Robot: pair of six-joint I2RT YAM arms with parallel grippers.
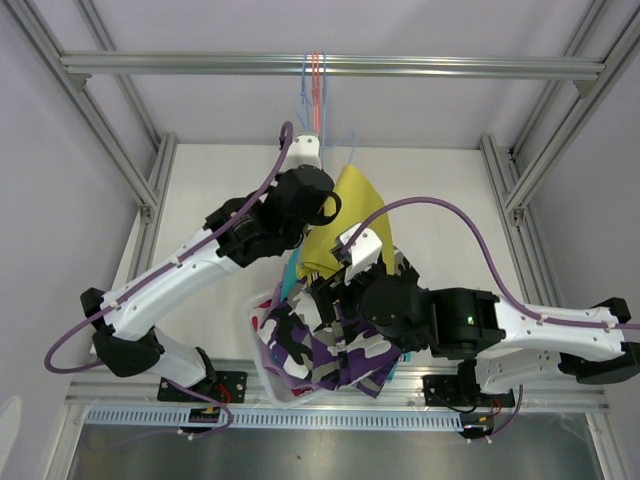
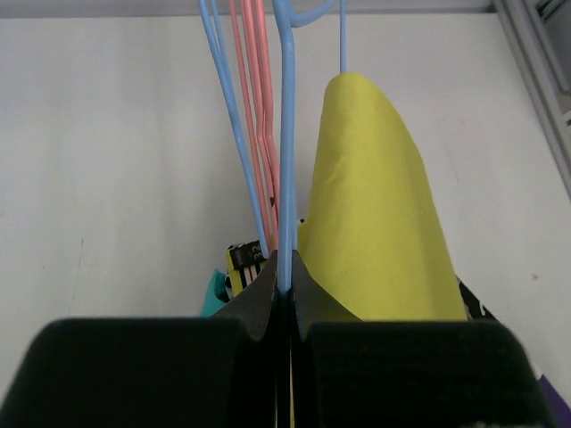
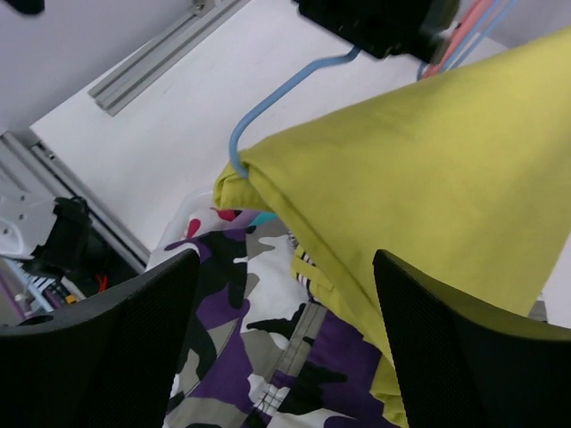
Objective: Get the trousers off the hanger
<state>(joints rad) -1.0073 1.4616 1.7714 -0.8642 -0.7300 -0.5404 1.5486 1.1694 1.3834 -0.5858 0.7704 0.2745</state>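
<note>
Left gripper (image 2: 285, 283) pinched tight on the blue hanger (image 2: 286, 160) wire (no gap between my fingers). The mustard shorts (image 2: 375, 205) hang on it, just to the right. Right gripper (image 3: 285, 276) is spread wide, holding nothing, above the camouflage shorts (image 3: 259, 357).

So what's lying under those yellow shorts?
Camouflage shorts in purple, black and white, plus a sliver of teal cloth. Anything beneath those is hidden.
</note>
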